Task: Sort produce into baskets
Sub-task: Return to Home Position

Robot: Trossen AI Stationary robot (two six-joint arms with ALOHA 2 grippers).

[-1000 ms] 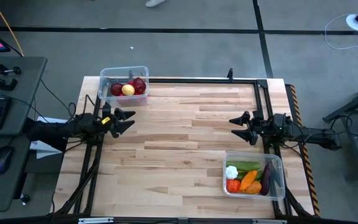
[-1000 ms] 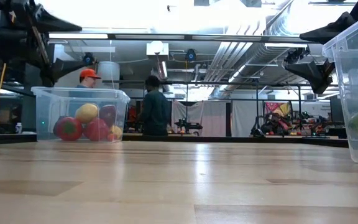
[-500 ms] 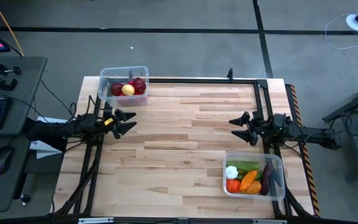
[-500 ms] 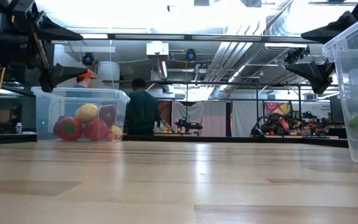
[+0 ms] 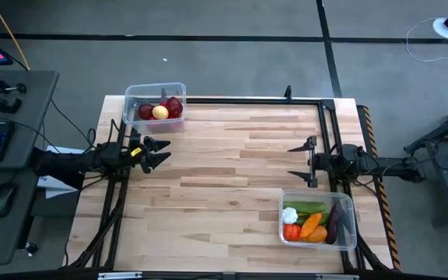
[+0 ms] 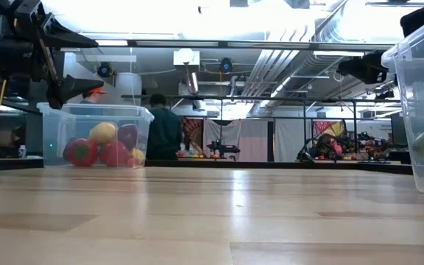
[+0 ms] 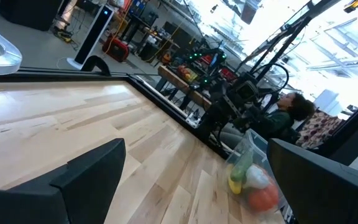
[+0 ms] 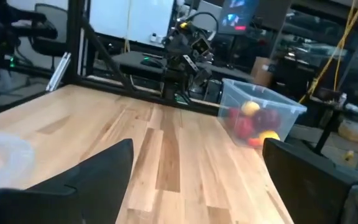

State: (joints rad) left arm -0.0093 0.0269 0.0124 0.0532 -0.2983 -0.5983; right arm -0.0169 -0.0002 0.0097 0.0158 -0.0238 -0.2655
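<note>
1. The far tub [image 5: 155,86] is sitting at the far left corner of the bench [image 5: 232,155]. It is lying near the fingers of the left gripper [image 5: 155,152] and a little beyond them. It is holding several red pieces [image 5: 146,111] and two yellow pieces [image 5: 160,112].
2. The near tub [image 5: 353,211] is sitting at the near right corner of the bench, just beside the fingers of the right gripper [image 5: 303,162] on their near side. It is holding white garlic [image 5: 289,215], green cucumbers [image 5: 309,207], an orange carrot [image 5: 311,224], a purple eggplant [image 5: 334,225] and a red piece [image 5: 292,231].
3. The left gripper is hovering over the bench's left edge. Its fingers [image 7: 86,174] are spread apart and gripping nothing, and they are pointing across the bench toward the right gripper.
4. The right gripper is hovering over the bench's right edge. Its fingers [image 8: 86,174] are spread wide and gripping nothing, and they are pointing across the bench toward the far tub.
5. The two sets of fingertips are facing each other and are well apart, with bare wood lying between them.
6. In the low view both grippers are hanging well above the bench top, clear of both tubs.
7. Beyond the bench, two people [image 6: 164,129] are showing in the room behind the far tub.
</note>
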